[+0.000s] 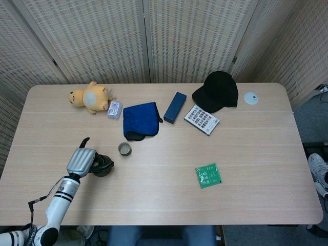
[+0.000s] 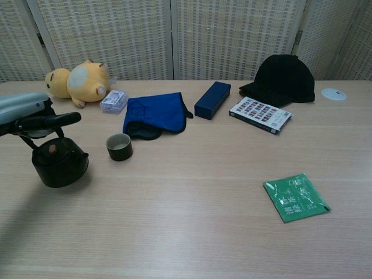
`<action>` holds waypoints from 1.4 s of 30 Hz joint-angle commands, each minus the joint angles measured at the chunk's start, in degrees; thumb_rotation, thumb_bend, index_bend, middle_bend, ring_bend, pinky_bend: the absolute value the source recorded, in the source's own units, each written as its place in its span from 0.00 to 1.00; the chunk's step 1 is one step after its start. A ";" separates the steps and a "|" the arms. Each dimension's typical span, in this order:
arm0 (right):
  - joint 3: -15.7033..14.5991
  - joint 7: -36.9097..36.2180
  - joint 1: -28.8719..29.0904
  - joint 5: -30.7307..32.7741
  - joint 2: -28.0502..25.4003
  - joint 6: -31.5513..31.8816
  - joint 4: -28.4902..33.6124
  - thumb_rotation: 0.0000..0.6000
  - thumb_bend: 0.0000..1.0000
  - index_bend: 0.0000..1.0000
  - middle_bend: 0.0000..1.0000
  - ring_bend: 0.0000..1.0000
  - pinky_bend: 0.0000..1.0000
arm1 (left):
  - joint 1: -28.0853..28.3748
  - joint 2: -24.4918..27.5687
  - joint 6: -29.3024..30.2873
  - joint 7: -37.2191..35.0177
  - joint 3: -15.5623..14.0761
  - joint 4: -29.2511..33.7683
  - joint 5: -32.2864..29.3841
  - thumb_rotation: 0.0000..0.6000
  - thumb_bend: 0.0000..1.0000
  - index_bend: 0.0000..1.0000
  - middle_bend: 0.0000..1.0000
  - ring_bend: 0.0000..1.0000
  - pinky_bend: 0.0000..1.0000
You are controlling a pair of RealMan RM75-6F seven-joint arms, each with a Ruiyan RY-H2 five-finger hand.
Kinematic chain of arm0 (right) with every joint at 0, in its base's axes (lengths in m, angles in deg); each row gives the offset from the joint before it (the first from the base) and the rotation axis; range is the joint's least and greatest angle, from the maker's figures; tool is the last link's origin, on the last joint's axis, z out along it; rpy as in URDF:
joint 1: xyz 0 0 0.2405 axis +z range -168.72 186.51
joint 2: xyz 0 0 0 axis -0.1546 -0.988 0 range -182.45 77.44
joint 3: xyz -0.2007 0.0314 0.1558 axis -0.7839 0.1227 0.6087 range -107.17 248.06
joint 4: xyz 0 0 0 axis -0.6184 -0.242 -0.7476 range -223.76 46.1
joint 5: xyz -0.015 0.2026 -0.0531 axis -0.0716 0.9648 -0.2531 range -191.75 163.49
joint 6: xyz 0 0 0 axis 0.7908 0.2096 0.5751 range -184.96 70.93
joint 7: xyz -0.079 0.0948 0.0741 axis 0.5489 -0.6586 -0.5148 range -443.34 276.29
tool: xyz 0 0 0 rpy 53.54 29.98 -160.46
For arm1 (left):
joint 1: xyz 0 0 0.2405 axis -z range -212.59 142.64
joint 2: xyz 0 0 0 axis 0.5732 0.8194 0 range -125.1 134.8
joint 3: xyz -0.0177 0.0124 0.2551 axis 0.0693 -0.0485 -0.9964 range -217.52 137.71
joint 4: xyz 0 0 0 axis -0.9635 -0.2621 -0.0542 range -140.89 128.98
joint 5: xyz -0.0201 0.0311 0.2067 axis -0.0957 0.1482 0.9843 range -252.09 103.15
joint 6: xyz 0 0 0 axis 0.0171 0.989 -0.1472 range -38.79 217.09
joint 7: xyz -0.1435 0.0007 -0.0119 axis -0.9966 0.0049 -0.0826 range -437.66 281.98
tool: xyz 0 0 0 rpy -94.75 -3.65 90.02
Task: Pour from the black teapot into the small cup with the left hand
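- The long pale wooden table holds everything. Most of the things lie toward the far side.
- The black cloth cap, the folded blue cloth, the yellow stuffed toy, the dark blue box, the card with coloured squares, the green packet, the small clear pack and the white round disc have nothing to do with the job.
- The left hand, silver on top with dark fingers, is at the near left part of the table, right over the pot.
- In the chest view one finger sticks out straight above the pot. The hand is holding the thin handle.
- The round black teapot hangs upright a little above the table with its lid on. It is not tipped.
- The small dark cup stands just beside the pot, not touching it. It looks empty inside.
- I think the pouring is not under way now. To pour, the pot has to move over the cup and tip.
- The right hand is in neither view.
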 commanded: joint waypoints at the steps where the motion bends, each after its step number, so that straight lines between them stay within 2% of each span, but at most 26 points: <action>1: 0.01 -0.06 -0.01 -0.05 0.03 0.03 -0.04 1.00 0.14 0.11 0.16 0.07 0.10 | -0.35 -0.18 1.31 0.18 0.23 -0.10 0.43 0.14 0.17 1.00 1.00 0.92 0.00; 5: 0.00 -0.05 0.03 -0.22 0.09 0.04 -0.05 1.00 0.14 0.11 0.16 0.07 0.10 | -0.87 -0.94 3.51 0.57 0.60 -0.53 0.94 0.37 0.27 1.00 1.00 0.93 0.01; 9: 0.04 -0.03 0.00 -0.21 0.12 0.10 -0.06 1.00 0.14 0.11 0.16 0.07 0.10 | -1.21 -1.49 4.81 1.13 0.82 -1.06 1.08 0.46 0.31 1.00 1.00 0.94 0.07; 10: 0.03 -0.02 -0.02 -0.21 0.11 0.11 -0.05 1.00 0.14 0.11 0.16 0.07 0.10 | -1.29 -1.62 5.11 1.23 0.94 -1.17 1.00 0.46 0.32 1.00 1.00 0.94 0.08; 12: 0.03 -0.01 -0.05 -0.16 0.12 0.11 -0.07 1.00 0.14 0.11 0.16 0.07 0.10 | -1.46 -2.02 5.81 1.43 1.25 -1.40 0.79 0.37 0.32 1.00 1.00 0.95 0.11; 14: 0.02 0.00 -0.09 -0.15 0.12 0.12 -0.08 1.00 0.14 0.11 0.16 0.07 0.10 | -1.56 -2.59 6.59 1.85 1.54 -1.93 0.73 0.33 0.33 1.00 1.00 0.95 0.15; 19: 0.04 -0.08 -0.20 -0.01 0.11 0.15 -0.17 1.00 0.14 0.11 0.16 0.07 0.10 | -1.54 -3.38 6.94 2.25 1.69 -2.88 0.95 0.34 0.36 1.00 1.00 0.95 0.19; 28: 0.02 -0.17 -0.37 0.08 0.20 0.20 -0.31 1.00 0.14 0.11 0.16 0.07 0.10 | -1.56 -3.77 7.13 2.41 1.88 -3.43 1.55 0.46 0.41 1.00 1.00 0.95 0.20; 33: 0.04 -0.25 -0.46 0.11 0.17 0.28 -0.37 1.00 0.14 0.11 0.16 0.07 0.10 | -1.59 -3.67 7.13 2.35 1.92 -3.52 1.97 0.57 0.44 1.00 1.00 0.95 0.21; 37: 0.00 -0.26 -0.55 0.10 0.17 0.31 -0.39 1.00 0.14 0.11 0.16 0.07 0.10 | -1.49 -3.39 6.71 2.00 2.00 -3.12 2.28 0.55 0.44 1.00 1.00 0.95 0.22; 42: 0.01 -0.18 -0.61 0.06 0.15 0.40 -0.31 1.00 0.14 0.11 0.16 0.07 0.10 | -0.88 -3.46 6.24 2.11 2.26 -3.04 3.07 0.59 0.44 1.00 1.00 0.95 0.22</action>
